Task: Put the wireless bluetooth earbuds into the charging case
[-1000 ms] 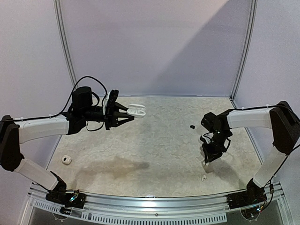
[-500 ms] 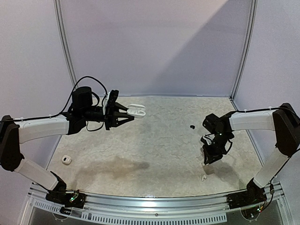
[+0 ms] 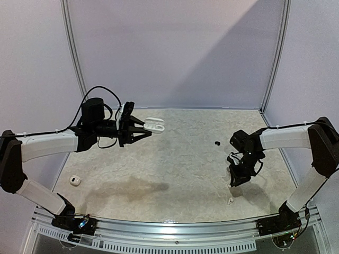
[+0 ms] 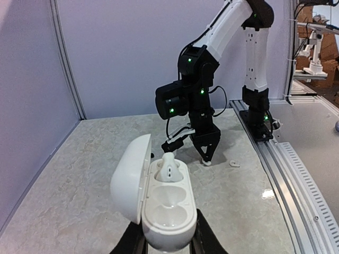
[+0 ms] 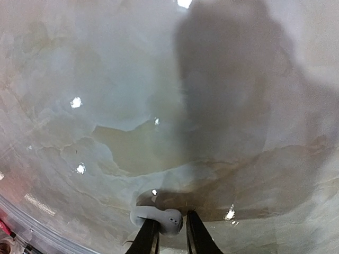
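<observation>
Left gripper (image 3: pixel 144 129) clamped on the charging case (image 4: pixel 164 211), held up over the far-left part of the table (image 3: pixel 175 159), lid open. 1 seated white earbud (image 4: pixel 168 166) sits in the far well; the near well is bare. Right gripper (image 5: pixel 168 233) points down, low over the right side, with its tips nipped on 1 end of a held white earbud (image 5: pixel 158 217). Can't tell if that bud touches the surface. 1 loose white earbud (image 3: pixel 230 201) lies just nearside of it. 1 black earbud (image 3: pixel 216 143) lies farther back. Small white object (image 3: pixel 74 181) lies near the left edge.
</observation>
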Available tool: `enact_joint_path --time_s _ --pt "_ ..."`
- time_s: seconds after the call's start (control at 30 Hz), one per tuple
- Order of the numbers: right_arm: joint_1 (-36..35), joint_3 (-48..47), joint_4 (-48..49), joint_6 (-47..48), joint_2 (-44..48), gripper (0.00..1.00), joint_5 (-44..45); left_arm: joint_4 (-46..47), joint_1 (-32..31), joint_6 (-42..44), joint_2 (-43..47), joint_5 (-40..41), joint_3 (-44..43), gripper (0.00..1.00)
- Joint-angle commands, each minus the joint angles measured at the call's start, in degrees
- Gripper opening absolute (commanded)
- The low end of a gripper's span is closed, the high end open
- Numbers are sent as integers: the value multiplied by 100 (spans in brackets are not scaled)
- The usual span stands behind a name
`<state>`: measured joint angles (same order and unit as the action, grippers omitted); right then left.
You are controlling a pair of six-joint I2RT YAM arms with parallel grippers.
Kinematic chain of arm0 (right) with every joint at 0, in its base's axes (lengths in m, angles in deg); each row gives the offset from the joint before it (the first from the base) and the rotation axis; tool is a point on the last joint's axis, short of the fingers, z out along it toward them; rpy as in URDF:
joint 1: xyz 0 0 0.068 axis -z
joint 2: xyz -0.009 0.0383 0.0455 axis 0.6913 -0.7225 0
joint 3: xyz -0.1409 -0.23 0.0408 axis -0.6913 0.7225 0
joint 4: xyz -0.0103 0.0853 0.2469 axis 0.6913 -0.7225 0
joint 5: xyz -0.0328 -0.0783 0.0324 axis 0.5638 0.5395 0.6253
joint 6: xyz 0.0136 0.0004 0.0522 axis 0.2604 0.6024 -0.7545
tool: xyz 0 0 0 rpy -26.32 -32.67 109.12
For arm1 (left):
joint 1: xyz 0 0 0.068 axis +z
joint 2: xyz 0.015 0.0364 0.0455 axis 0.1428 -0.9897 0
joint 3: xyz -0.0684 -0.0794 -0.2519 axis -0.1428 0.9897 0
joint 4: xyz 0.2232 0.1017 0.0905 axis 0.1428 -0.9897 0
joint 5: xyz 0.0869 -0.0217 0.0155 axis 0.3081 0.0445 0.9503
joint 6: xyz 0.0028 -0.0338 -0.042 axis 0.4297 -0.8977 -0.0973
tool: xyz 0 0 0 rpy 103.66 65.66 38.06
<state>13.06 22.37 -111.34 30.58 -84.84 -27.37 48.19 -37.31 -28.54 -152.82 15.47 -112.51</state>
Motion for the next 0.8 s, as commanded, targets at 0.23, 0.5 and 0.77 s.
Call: enact_joint_path --time_s 0.23,0.5,0.77 --pt "-13 -9 5 -106 242 8 -126 -66 -17 80 124 24 7 0" --pt "-390 -1875 -288 -119 626 4 745 956 -17 -785 96 937 173 0" --pt "-1634 -4681 711 409 118 0 2207 1739 -192 -1165 33 1825 172 0"
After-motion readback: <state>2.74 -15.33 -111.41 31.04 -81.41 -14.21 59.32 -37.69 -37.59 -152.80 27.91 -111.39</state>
